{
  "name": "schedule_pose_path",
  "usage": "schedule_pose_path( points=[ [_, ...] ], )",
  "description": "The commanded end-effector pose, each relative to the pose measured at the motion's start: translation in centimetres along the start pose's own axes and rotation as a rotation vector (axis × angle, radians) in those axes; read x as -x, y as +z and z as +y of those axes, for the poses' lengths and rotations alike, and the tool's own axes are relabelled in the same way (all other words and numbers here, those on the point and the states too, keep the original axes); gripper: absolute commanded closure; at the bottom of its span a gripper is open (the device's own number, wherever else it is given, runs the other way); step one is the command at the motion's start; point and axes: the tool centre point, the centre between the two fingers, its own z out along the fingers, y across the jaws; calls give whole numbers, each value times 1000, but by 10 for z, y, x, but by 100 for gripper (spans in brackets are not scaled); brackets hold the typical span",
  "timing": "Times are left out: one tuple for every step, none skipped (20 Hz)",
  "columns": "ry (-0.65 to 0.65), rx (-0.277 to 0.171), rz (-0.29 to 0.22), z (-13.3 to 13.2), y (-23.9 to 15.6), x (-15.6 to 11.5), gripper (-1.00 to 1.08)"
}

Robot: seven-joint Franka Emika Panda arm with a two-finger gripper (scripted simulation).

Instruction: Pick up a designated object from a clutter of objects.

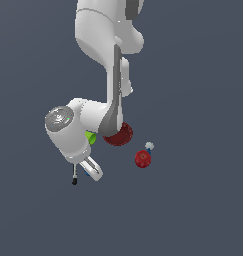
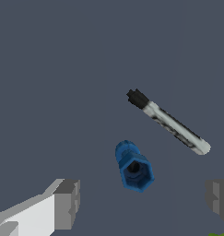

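Bolt (image 2: 133,167), dark blue and knobby with a wider hexagonal end, lies on the grey worktop (image 2: 62,69) in the lower middle of the wrist frame, between the two grey fingertips (image 2: 66,203) and touching neither. The jaws stand wide apart, holding nothing; the gripper (image 2: 141,203) hangs over the bolt. Just beside the bolt, apart from it, lies the stick (image 2: 168,122), whitish with dark marks and a black end, slanting across the right of the frame.

In the exterior view the white arm (image 1: 100,45) comes down from the top of the frame and bends to the lower left, where the gripper (image 1: 89,169) sits low over the worktop (image 1: 203,210). A sliver of blue at the gripper's lower edge may be the bolt; it is too small to tell. The stick (image 1: 74,175) shows just left of the gripper, its black end lowest. A lime green cup (image 1: 91,138) peeks out behind the wrist. The dark red bowl (image 1: 121,136) lies near the frame's centre, partly hidden by the arm. To its lower right sits a red round object (image 1: 142,158), with a tiny white-and-light-blue item (image 1: 149,146) just above it.
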Motion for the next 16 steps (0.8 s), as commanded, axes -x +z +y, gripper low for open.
schedule_pose_path(
  points=[
    [0, 0, 0, 0, 3, 0, -92],
    [0, 0, 0, 0, 6, 0, -92],
    [0, 0, 0, 0, 9, 0, -92],
    [1, 0, 0, 0, 14, 0, -92],
    [2, 0, 1, 0, 19, 0, -92],
    [2, 0, 1, 1, 25, 0, -92],
    [2, 0, 1, 0, 31, 0, -92],
    [3, 0, 1, 1, 36, 0, -92],
    [3, 0, 1, 1, 41, 1, -92],
    [4, 0, 1, 1, 44, 0, -92],
    [4, 0, 1, 1, 47, 0, -92],
    [4, 0, 1, 0, 49, 0, -92],
    [4, 0, 1, 0, 50, 0, -92],
    [4, 0, 1, 0, 50, -1, -92],
    [4, 0, 1, 0, 51, -1, -92],
    [4, 0, 1, 0, 51, -1, 108]
  ],
)
